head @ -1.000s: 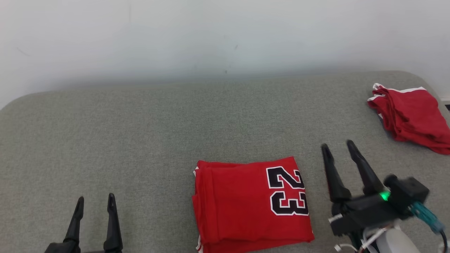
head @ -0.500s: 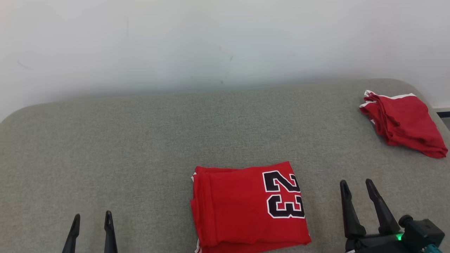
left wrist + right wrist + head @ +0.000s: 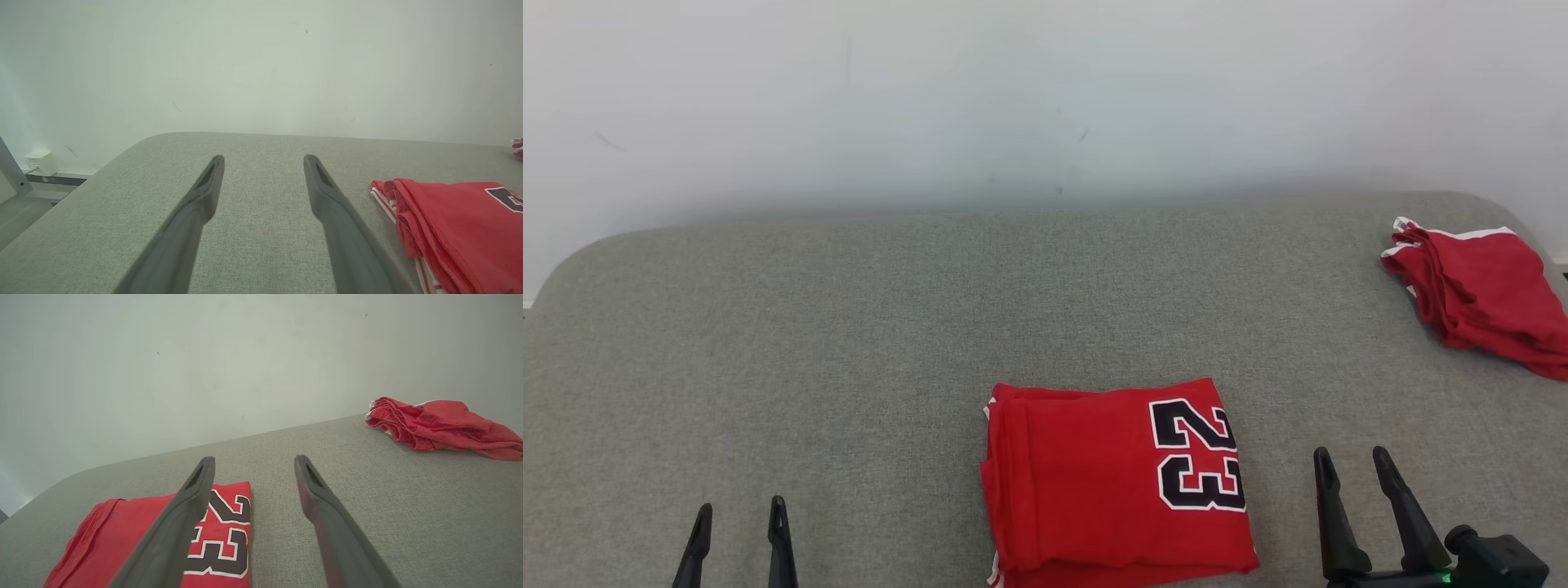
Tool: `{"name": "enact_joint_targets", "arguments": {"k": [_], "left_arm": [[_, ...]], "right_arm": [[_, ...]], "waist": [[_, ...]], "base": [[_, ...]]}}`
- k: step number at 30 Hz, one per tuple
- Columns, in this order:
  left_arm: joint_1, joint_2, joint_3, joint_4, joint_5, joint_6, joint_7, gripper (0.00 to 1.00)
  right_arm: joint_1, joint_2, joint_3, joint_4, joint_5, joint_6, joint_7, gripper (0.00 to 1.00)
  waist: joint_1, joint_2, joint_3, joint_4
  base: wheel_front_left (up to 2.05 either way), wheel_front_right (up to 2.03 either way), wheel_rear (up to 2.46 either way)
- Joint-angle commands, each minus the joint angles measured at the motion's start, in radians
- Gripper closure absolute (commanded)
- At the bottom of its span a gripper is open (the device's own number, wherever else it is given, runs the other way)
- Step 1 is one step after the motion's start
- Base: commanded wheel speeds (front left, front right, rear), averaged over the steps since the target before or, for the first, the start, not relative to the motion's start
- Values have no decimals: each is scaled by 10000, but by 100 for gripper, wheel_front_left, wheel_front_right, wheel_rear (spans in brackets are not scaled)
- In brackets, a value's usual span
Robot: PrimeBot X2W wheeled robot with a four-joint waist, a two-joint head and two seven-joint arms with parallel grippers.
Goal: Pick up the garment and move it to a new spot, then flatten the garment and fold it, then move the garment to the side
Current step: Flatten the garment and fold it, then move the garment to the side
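Just right of the folded garment on the grey surface, the right gripper stands open and empty, farther back than the open left gripper, well apart to its left.

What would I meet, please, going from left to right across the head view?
left gripper → folded red jersey numbered 23 → right gripper → crumpled red garment at the far right

A grey cloth-covered desk carries a folded red jersey numbered 23 at its near middle, and a rumpled red garment far right.
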Motion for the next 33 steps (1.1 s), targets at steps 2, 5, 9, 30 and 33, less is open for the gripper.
{"name": "enact_joint_targets", "arguments": {"k": [2,5,9,30,33], "left_arm": [[-4,1,14,30,-38,70,-32,0],[-129,-1,-40,59,-59,88,-32,0],[-294,-1,-208,153,-120,137,-32,0],[-1039,1,-481,557,-273,85,-32,0],[-1111,2,-482,596,-271,81,-32,0]], "right_arm": [[-107,-60,82,77,-17,-28,-41,0],[-507,-258,367,322,-40,-28,-41,0],[-1305,-434,822,1143,209,-28,262,0],[-4023,-83,1850,6661,437,-28,1301,0],[-4169,67,2085,7170,625,-26,1232,100]], "waist": [[0,0,29,-19],[0,0,123,-25],[0,0,302,55],[0,0,1063,784],[0,0,1084,802]], "base": [[0,0,0],[0,0,0],[0,0,0],[0,0,0],[0,0,0]]}}
